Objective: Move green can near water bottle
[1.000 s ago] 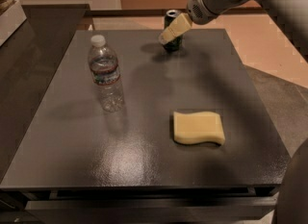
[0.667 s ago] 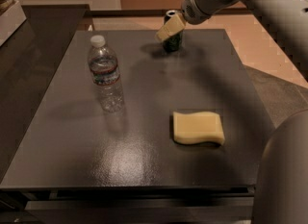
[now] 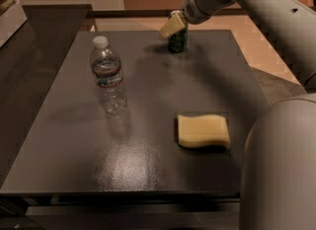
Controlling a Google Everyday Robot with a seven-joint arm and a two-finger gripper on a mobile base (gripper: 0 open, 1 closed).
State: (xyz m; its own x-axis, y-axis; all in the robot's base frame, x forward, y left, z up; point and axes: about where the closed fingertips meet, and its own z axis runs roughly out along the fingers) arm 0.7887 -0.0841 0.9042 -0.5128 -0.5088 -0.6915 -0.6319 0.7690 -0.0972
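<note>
The green can [image 3: 178, 40] stands upright on the dark table [image 3: 148, 165], near its far edge and right of the middle. My gripper [image 3: 173, 25] comes down from the upper right and sits at the can's top, covering its upper left part. The water bottle [image 3: 108, 76], clear with a white cap and a dark label band, stands upright on the left half of the table. It is well apart from the can, nearer to the camera and to the left.
A yellow sponge [image 3: 203, 131] lies flat on the right half of the table, towards the front. My arm's pale body [image 3: 281, 165] fills the right edge of the view. A darker counter [image 3: 34, 51] borders the table on the left.
The gripper has stayed at the can's top. The arm has swung so that more of its pale body fills the right side. Bottle and sponge have not moved.
</note>
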